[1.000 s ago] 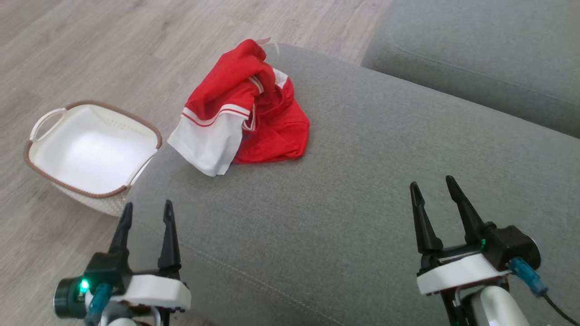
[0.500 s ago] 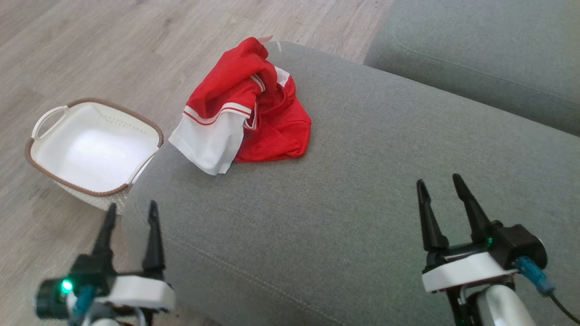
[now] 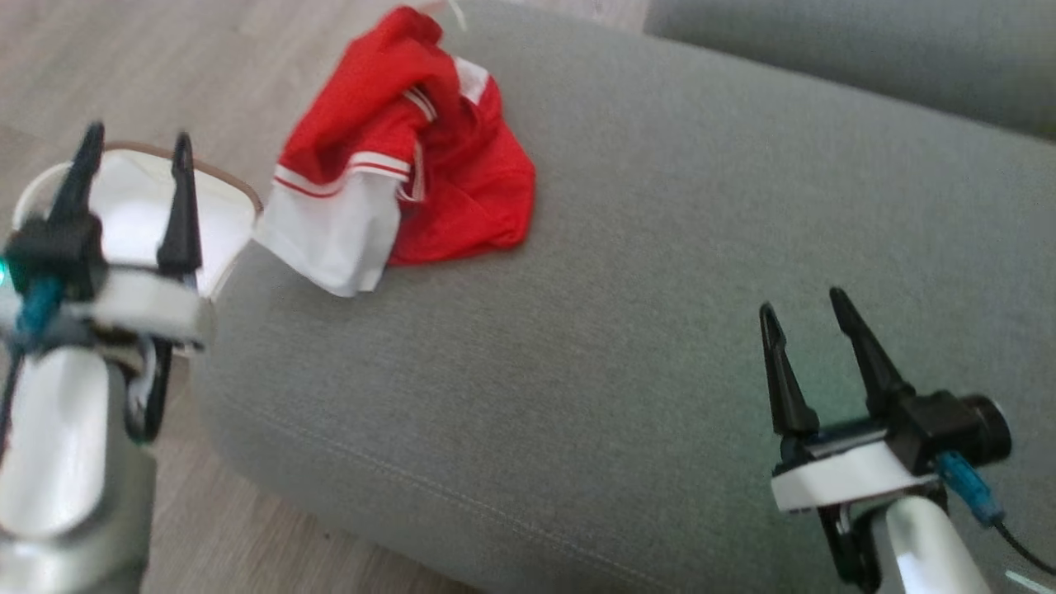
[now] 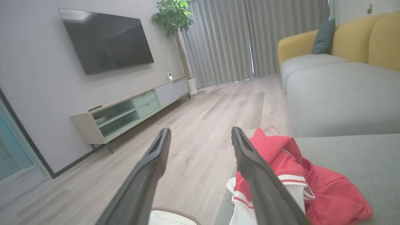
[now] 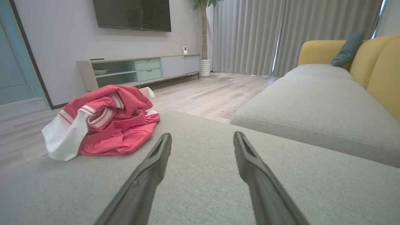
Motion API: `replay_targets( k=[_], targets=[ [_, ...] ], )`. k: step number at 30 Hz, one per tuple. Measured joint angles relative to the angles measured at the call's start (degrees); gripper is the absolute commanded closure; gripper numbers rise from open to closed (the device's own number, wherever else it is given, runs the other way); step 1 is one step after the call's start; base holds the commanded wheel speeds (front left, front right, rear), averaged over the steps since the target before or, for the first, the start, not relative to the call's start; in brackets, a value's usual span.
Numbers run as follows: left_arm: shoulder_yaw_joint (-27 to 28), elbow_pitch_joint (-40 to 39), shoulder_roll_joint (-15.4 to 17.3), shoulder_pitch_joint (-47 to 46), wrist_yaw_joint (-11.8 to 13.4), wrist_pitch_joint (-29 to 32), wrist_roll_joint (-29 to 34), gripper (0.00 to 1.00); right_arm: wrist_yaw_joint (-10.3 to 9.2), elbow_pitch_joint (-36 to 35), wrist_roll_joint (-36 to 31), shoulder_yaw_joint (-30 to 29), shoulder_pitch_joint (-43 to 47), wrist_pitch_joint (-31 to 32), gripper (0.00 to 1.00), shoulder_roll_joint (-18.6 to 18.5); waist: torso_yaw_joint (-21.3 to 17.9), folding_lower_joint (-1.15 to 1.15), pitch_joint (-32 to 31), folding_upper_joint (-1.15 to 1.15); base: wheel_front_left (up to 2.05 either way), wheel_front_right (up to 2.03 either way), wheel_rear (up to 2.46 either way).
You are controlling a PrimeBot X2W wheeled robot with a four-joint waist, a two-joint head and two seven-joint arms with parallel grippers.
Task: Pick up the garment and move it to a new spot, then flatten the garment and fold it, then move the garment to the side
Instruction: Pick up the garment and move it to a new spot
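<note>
Near the far-left corner of the grey sofa seat (image 3: pixel 627 289) lies the garment (image 3: pixel 396 165), a crumpled red-and-white bundle whose white panel reaches the seat's left edge. Beyond that edge, on the wooden floor (image 3: pixel 124 66), stands a white basket (image 3: pixel 235 183) with a brown rim.

The left gripper (image 3: pixel 137 136) is held off the seat, in front of the basket, with its two fingers spread apart and nothing between them. The right gripper (image 3: pixel 803 301) hovers over the near-right part of the seat, well apart from the garment, its fingers likewise spread and empty. The pick-up appears not yet begun.

Hazards, as judged from this layout:
- The bundle sits at the seat's edge, so a sideways pull or a pinch on one loose layer could drag it onto the floor or into the basket.
- The left gripper is close to the basket, so a low approach could strike the rim.
- The layers are tangled, so a grasp on an inner fold may lift a knot instead of a clean hem, which would hamper flattening.

Count: one garment, one basket, two grippers, and two grey cushions, the second cushion (image 3: pixel 825 66) lying past the seat's far-right edge.
</note>
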Motion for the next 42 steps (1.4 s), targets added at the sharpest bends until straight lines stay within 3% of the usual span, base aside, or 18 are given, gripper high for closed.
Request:
replay_targets(
  k=[11,24,25,26,27,42],
  targets=[
    [-4.4,21.2,3.3,-14.6,-4.6,9.5,-0.4,0.0,0.0,-2.2,-4.2,0.0,-5.5,0.0,0.0,-0.3,-5.5,0.01,9.4,0.0,0.0,0.0,0.0],
    [-9.0,31.5,5.8,-21.7,-5.3,11.0,-4.3,0.0,0.0,-4.2,-5.5,-0.4,-6.5,0.3,0.0,-0.4,-9.0,0.01,16.1,0.0,0.0,0.0,0.0],
    [-9.1,32.1,5.8,-22.2,-5.3,10.7,-4.3,0.55,0.0,-4.2,-5.5,-0.4,-6.9,0.3,0.0,-0.4,-9.2,0.01,16.3,0.0,0.0,0.0,0.0],
    [-9.2,32.7,5.8,-22.7,-5.3,10.3,-4.4,0.94,0.0,-4.2,-5.5,-0.4,-7.3,0.3,0.0,-0.4,-9.4,0.01,16.5,0.0,0.0,0.0,0.0],
    [-9.4,33.1,5.8,-23.1,-5.3,10.0,-4.4,1.0,0.0,-4.3,-5.4,-0.5,-7.6,0.3,0.0,-0.4,-9.6,0.01,16.6,0.0,0.0,0.0,0.0],
    [-14.5,30.8,8.7,-29.2,-4.8,4.9,-1.4,1.0,0.0,-1.6,-0.1,-1.4,-8.1,0.0,0.0,-0.4,-11.4,0.0,8.8,0.0,0.0,0.0,0.0]
  ],
)
